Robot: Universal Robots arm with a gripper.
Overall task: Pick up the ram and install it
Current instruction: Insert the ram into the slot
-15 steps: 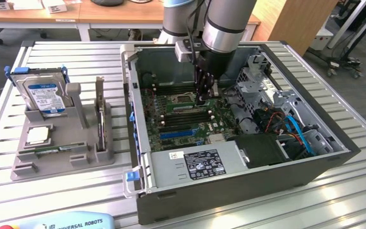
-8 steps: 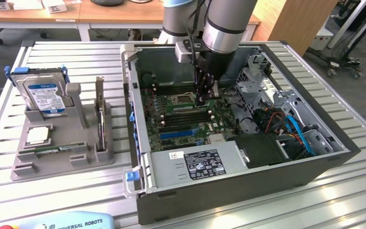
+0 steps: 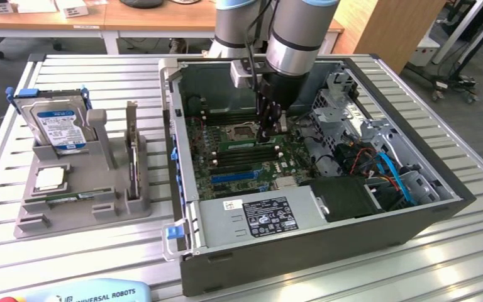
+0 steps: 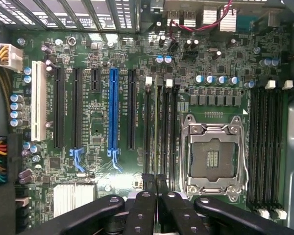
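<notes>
On the slatted metal desk [image 3: 82, 264], the long thin green ram [image 3: 61, 199] lies in a grey plastic holder [image 3: 82, 217], long axis crosswise in the exterior view, while the black hand [image 3: 266, 139], pinched narrow, hangs over the green motherboard [image 3: 233, 165]; whether it grips anything cannot be told.

We see a robotics lab: a robot arm [image 3: 296, 38] over an opened computer case [image 3: 309, 258] on a slotted aluminium bench [image 3: 73, 251].

Words "UNIVERSAL ROBOTS" printed on pale blue pendant [image 3: 99, 291] at the table's near edge; print on hard drive label [image 3: 60, 129] and power supply sticker [image 3: 266, 217] too small to read.
</notes>
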